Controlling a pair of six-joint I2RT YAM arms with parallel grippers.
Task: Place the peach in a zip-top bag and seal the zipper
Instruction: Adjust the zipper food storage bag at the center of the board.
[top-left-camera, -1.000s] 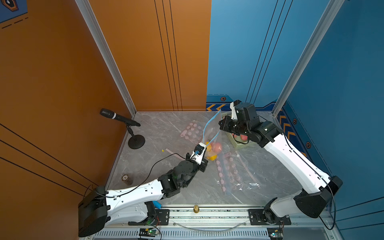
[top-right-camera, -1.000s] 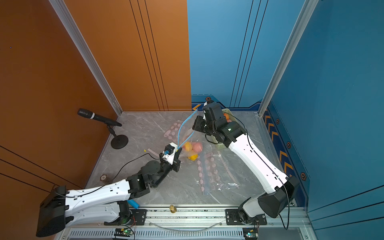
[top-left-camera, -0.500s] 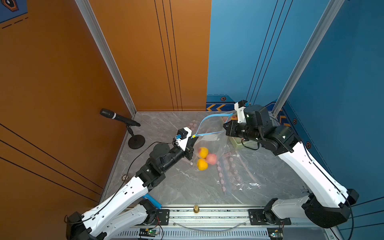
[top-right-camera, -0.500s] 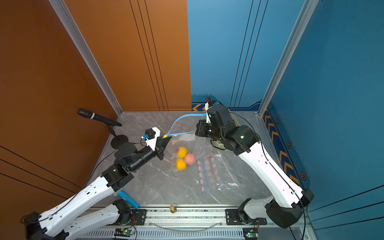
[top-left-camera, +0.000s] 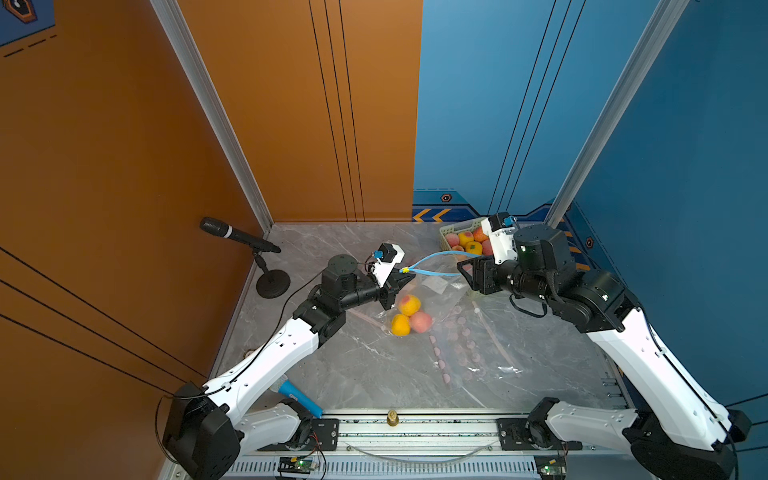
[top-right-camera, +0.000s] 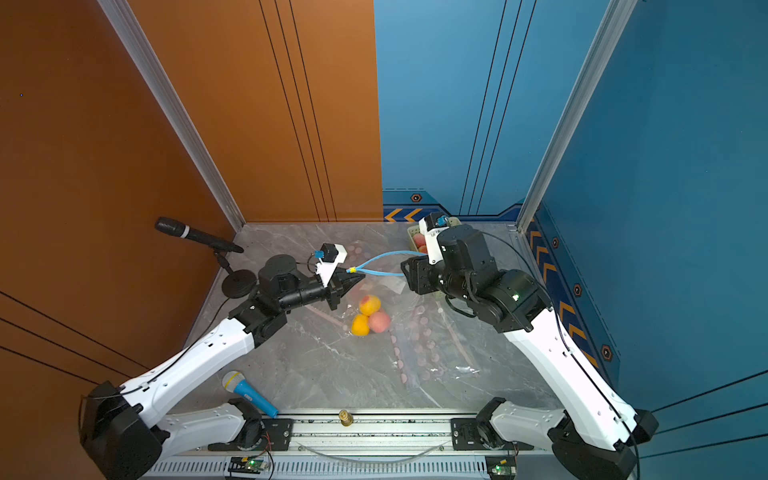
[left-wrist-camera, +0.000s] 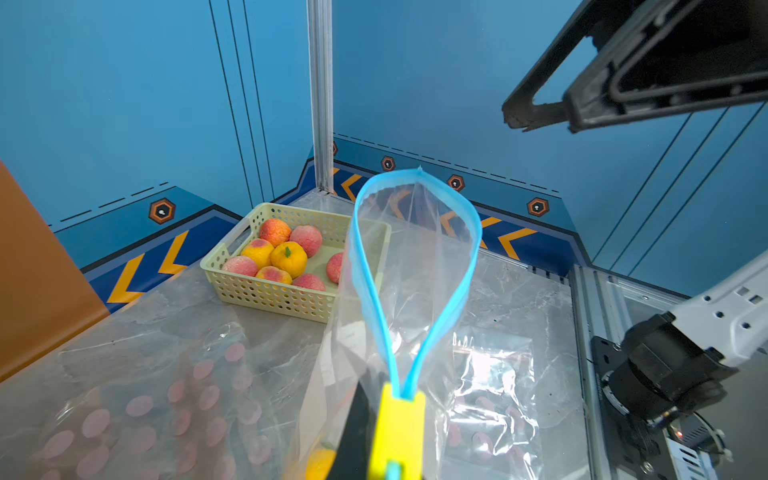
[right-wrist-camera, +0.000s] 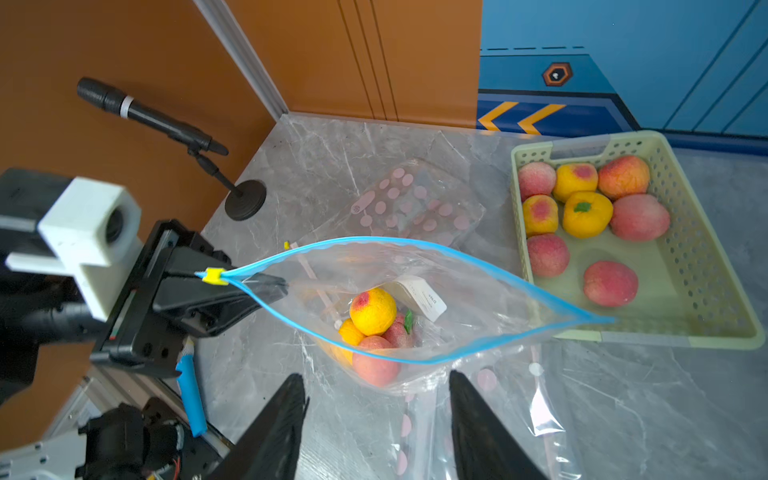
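Observation:
The clear zip-top bag (right-wrist-camera: 457, 291) hangs with its blue zipper mouth (top-left-camera: 432, 272) wide open, and three peaches (right-wrist-camera: 372, 311) (top-left-camera: 409, 305) (top-right-camera: 370, 305) lie inside. My left gripper (top-left-camera: 405, 279) (top-right-camera: 357, 277) (left-wrist-camera: 386, 449) is shut on the bag's yellow slider (left-wrist-camera: 397, 428) at one end of the zipper. My right gripper (right-wrist-camera: 376, 374) (top-left-camera: 467, 276) (top-right-camera: 409, 274) is open beside the other end of the mouth, nothing between its fingers (right-wrist-camera: 297, 390). The zipper's free corner (right-wrist-camera: 609, 320) hangs unsupported.
A pale green basket (right-wrist-camera: 685, 195) (top-left-camera: 451, 228) (left-wrist-camera: 266, 295) with several peaches stands at the back right. Pink-dotted empty bags (top-left-camera: 461, 345) (right-wrist-camera: 411, 203) lie on the marble. A black microphone on a stand (top-left-camera: 237, 235) is at the left, a blue toy microphone (top-left-camera: 299, 399) near the front rail.
My left arm has lifted and moved back a little, pulling the bag by the slider. My right gripper, shut on the bag's other end before, has opened and let it go.

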